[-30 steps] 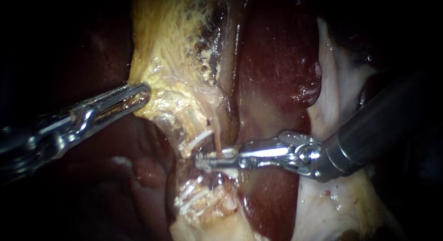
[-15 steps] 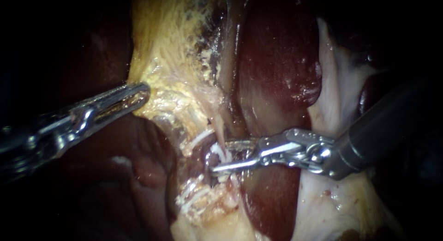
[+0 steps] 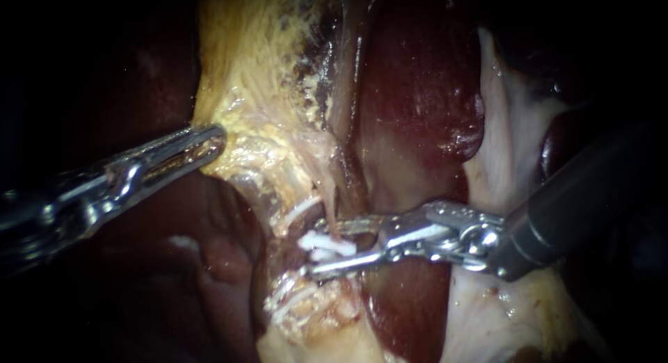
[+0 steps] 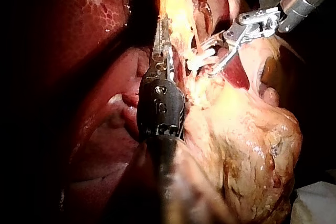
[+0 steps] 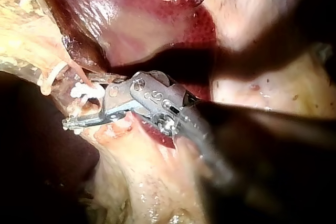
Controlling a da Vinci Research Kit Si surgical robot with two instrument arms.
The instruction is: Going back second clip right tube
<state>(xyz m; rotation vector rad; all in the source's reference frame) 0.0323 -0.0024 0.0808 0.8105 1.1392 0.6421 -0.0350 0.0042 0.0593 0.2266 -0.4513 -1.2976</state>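
two instruments: left instrument (image 3: 217,142) enters from the left, right instrument (image 3: 315,249) from the right, both working beside the dark red liver (image 3: 417,92).
left jaws: clenched on the edge of the yellow tissue (image 3: 257,126), holding it out to the side, well apart from the clip site.
right jaws: released, with a clear gap between them. the clip sits in that gap and neither jaw appears to press on it.
clip: white clip (image 3: 332,246) seated across the right tube (image 3: 330,206), a thin pink strand. it lies near the upper clip (image 3: 300,210) on the strand beside it and above the lower clips (image 3: 285,300).
clip axis: its long axis runs side to side in the endoscope view, nearly in line with the right jaws. it crosses the tube, which runs up and down. which end is the closed one cannot be told.
step in hand: by the look of it, the clip is placed and let go. the withdrawal is only at its start, with the jaws straddling the clip.
next move: likely a straight pull back along the shaft toward the right. the jaws should be held apart until both tips pass the clip, so neither snags it or tugs the thin tube.
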